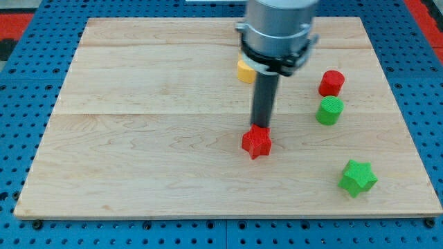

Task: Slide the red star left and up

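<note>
— Where is the red star (257,142)?
— Near the board's (138,138) middle, a little toward its bottom edge.
— And my tip (261,126)?
— Touching the star's top side. It's a bare rod, with no fingers to open or close.
— What else?
— A yellow block (243,70), partly hidden; a red cylinder (331,83), a green cylinder (330,111) and a green star (357,178) by the right edge.

Red star (257,143): small, solid red, lying flat on the surface, directly below the tip in the view and touching the tool's lower end.

Pale wooden board (138,138) – blue perforated base (21,90) around it, red patches at top corners
</note>
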